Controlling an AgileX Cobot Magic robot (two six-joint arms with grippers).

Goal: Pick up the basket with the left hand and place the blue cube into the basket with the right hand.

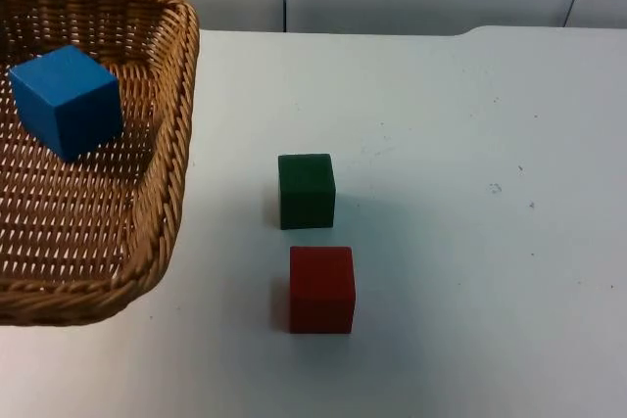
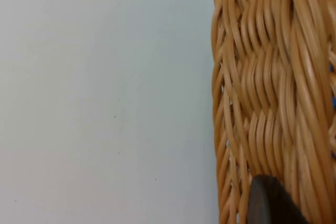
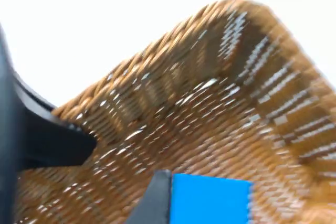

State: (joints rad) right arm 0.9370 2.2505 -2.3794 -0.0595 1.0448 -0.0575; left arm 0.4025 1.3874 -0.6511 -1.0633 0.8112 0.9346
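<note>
While basket [image 1: 147,193] is held up over counter [image 1: 470,242] in top view, blue cube [image 1: 67,100] lies inside it, near back wall. Green cube [image 1: 307,191] and red cube [image 1: 321,289] beside basket, apart from it.

Left wrist view: left claw [image 2: 273,203] fingertip against basket woven wall; pinching it. Wicker stiff, light, bumpy; rim good for holding.

Right wrist view: right claw [image 3: 157,198] above basket, finger just beside blue cube; grip cannot tell. Cube hard, light, flat sides easy to pinch.
</note>
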